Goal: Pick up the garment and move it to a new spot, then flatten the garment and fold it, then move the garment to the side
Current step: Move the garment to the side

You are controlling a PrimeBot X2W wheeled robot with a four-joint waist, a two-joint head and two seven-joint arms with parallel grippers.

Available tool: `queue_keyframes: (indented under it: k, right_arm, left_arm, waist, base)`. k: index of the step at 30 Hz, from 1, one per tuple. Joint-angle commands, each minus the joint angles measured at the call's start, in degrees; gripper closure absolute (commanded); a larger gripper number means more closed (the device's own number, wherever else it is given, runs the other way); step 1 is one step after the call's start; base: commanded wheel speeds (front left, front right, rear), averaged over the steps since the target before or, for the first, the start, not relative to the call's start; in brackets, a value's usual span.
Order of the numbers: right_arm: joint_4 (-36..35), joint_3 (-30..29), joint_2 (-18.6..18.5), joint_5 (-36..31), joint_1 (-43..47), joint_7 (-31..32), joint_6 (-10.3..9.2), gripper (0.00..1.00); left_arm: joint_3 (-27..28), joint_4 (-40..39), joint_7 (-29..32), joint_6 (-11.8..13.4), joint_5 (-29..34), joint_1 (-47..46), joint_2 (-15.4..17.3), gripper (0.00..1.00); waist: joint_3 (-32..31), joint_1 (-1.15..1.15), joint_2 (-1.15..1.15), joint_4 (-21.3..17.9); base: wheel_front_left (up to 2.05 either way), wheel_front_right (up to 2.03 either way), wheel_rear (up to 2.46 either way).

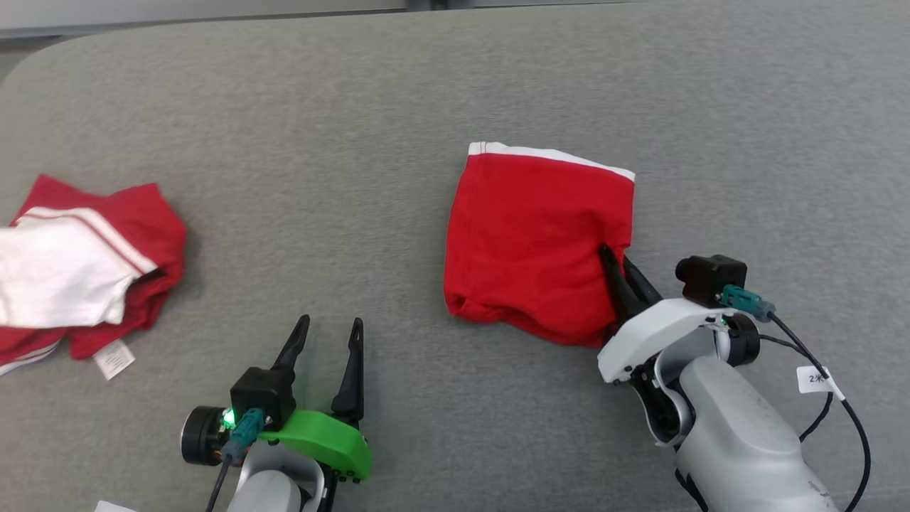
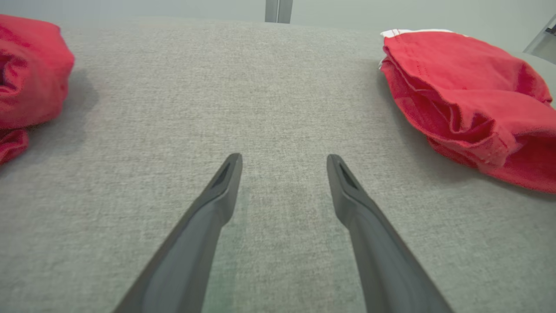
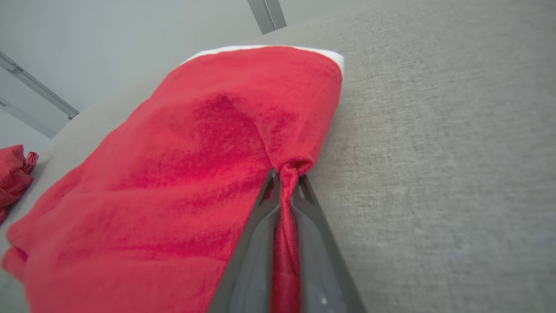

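Garment (image 1: 537, 235): folded, central on the worktop (image 1: 426, 85), near-right edge pinched in my right gripper (image 1: 614, 254), left gripper (image 1: 330, 320) spread and idle; I judge folding done, the move aside remaining.

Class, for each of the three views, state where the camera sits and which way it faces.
Head view: from the head, down onto the grey surface; left end effector and right end effector below.
Left wrist view: along its open fingers, across the surface.
Right wrist view: along fingers pinching the folded garment.
Both wrist views share that garment.
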Motion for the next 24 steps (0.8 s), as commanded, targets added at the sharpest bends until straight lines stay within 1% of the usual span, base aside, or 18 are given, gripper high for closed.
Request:
queue_keyframes:
  k: [1,3,7,9,13,18,21,24]
  right_arm:
    - [-0.3,0.5,-0.2,0.4,1.4,0.0,-0.05,1.0]
    - [-0.7,1.5,-0.1,1.1,2.1,0.0,-0.04,1.0]
    - [-1.6,3.0,-0.1,2.2,3.4,0.0,-0.04,1.0]
    - [-2.1,3.3,-0.1,2.5,3.9,0.0,-0.04,1.0]
    - [-3.2,4.3,-0.1,2.5,4.6,0.0,-0.04,1.0]
    - [-3.0,4.1,-0.1,0.3,4.1,0.0,-0.04,1.0]
    - [-1.7,3.3,-0.4,-1.7,1.6,0.0,-0.04,1.0]
    - [0.5,2.8,-1.7,-3.7,-1.6,0.0,-0.04,1.0]
  left_arm:
    - [-0.2,0.3,0.0,-0.4,0.5,-0.9,0.3,0.0]
    - [-0.3,0.5,0.0,-0.7,0.8,-1.5,0.3,0.0]
    - [-0.9,0.9,0.0,-1.2,1.0,-1.6,0.3,0.0]
    - [-1.3,1.0,0.0,-1.3,1.0,-1.7,0.3,0.0]
    - [-1.9,1.3,0.0,-1.4,1.6,-2.1,0.3,0.0]
    - [-1.8,1.8,0.0,-1.9,2.7,-2.7,0.3,0.0]
    - [-1.4,2.1,0.0,-2.0,3.5,-3.3,0.3,0.0]
    - [-0.8,2.3,0.0,-2.3,5.1,-4.1,0.3,0.0]
  waist:
    - [-4.3,0.0,0.0,-15.6]
    - [-4.4,0.0,0.0,-19.6]
    - [-4.6,0.0,0.0,-26.3]
    - [-4.6,0.0,0.0,-28.9]
    - [-3.5,0.0,0.0,-32.0]
    - [-1.4,0.0,0.0,-32.2]
    - [0.3,0.0,0.0,-30.8]
    - [2.3,0.0,0.0,-28.4]
  base:
    - [0.0,0.0,0.0]
    - [0.0,0.0,0.0]
    - [0.0,0.0,0.0]
    - [0.0,0.0,0.0]
    - [0.0,0.0,0.0]
    - [0.0,0.0,0.0]
    - [0.0,0.0,0.0]
    - [0.0,0.0,0.0]
